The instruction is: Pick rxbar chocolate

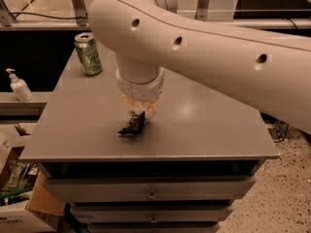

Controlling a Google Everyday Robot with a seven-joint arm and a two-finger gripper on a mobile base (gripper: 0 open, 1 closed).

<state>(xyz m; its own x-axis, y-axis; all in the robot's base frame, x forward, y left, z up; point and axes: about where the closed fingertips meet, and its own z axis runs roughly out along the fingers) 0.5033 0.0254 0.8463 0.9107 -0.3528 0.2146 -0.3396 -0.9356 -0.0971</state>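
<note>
The gripper [139, 109] hangs low over the middle of the table [218, 135], and its fat arm [218, 47] pretty much roofs over the back-right side. The can [88, 54] stands at the back-left corner, well apart from the gripper. The bar [132, 125] sits right at the gripper's front. The left edge and front strip are open, and so is the right front corner below the arm.
</note>
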